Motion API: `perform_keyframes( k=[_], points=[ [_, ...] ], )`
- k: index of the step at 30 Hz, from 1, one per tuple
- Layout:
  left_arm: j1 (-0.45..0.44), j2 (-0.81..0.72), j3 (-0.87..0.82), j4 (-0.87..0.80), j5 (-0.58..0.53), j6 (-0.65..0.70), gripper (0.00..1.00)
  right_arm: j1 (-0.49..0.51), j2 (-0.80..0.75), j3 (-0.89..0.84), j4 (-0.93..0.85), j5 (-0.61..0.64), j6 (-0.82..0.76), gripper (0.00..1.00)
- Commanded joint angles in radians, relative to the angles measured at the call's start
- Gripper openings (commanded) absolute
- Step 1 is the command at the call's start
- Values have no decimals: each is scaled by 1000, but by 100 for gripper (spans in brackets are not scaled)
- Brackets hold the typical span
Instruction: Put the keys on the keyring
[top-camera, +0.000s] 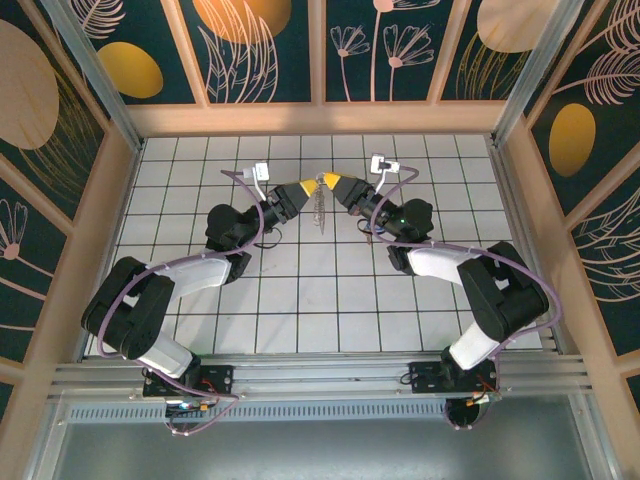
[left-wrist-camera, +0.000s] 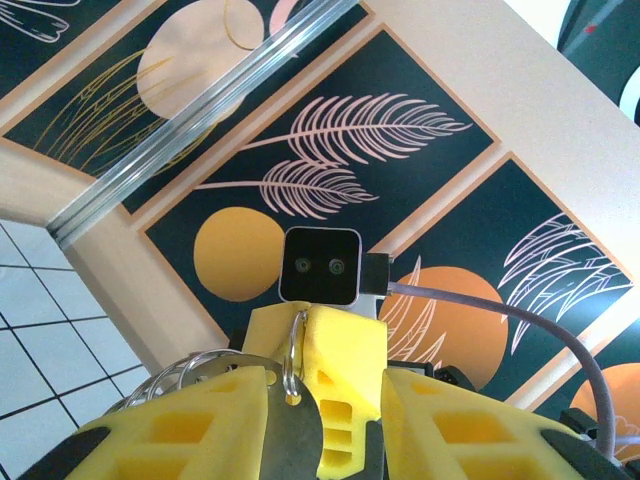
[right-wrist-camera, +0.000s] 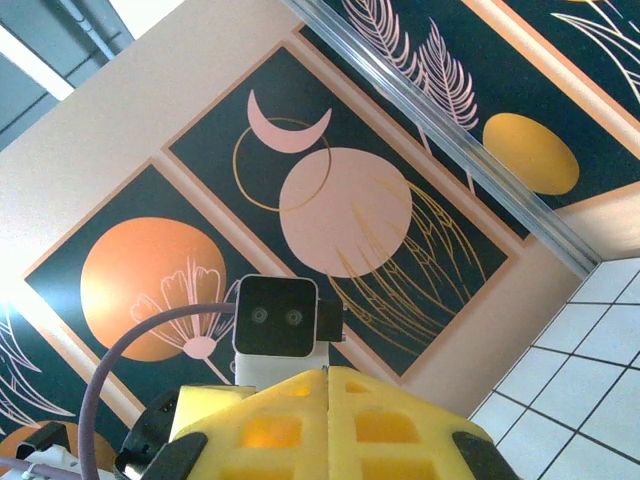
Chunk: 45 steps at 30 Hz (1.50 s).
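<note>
Above the middle of the white tiles my two yellow-tipped grippers meet tip to tip. The right gripper (top-camera: 331, 182) (right-wrist-camera: 328, 375) is shut, and a thin silvery ring of the keyring (top-camera: 320, 208) (left-wrist-camera: 292, 355) sits in the seam of its pads. The rest of the keyring hangs below with the keys in a long, narrow metal cluster. In the left wrist view the ring passes through a hole in a flat silvery metal piece (left-wrist-camera: 295, 430). That piece lies against one pad of my left gripper (top-camera: 311, 187) (left-wrist-camera: 320, 385), whose jaws stand apart around the right gripper's tip (left-wrist-camera: 340, 345).
The tiled floor (top-camera: 330, 290) is walled by wooden panels painted with leaves and orange discs (top-camera: 320, 50). A metal rail (top-camera: 320, 375) runs along the near edge by the arm bases. Each wrist view looks up at the other arm's camera block (left-wrist-camera: 320, 265) (right-wrist-camera: 277, 316).
</note>
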Motion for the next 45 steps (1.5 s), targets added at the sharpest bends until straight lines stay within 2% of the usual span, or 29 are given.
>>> perform_keyframes(
  k=[1, 28, 38, 45],
  points=[
    [-6, 13, 26, 60, -1, -10, 34, 8, 11, 33, 85, -8, 13, 0],
    [-17, 19, 13, 74, -20, -6, 28, 25, 5, 20, 62, -2, -8, 0],
    [-19, 27, 13, 87, -12, -11, 14, 21, 2, 12, 61, 0, -7, 0],
    [-22, 28, 11, 93, -10, -9, 10, 21, 9, 14, 65, 3, -4, 0]
  ],
)
